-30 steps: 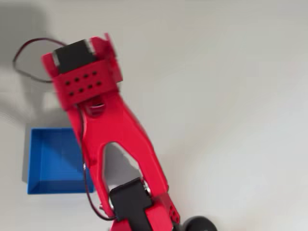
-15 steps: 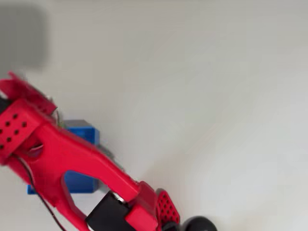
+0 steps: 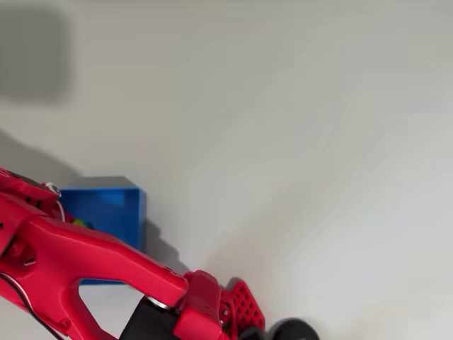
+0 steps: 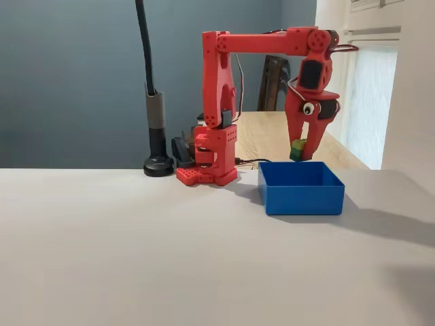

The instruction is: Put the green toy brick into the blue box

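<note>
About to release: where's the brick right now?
In the fixed view the brick is held in the gripper, just above the box, near its back wall.

Blue box (image 4: pixel 301 194) — smooth plastic; table (image 4: pixel 136 258) — matt, pale.

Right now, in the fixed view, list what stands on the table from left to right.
Black lamp stand → red arm base → blue box, with the gripper holding the green toy brick just above its back wall.
</note>
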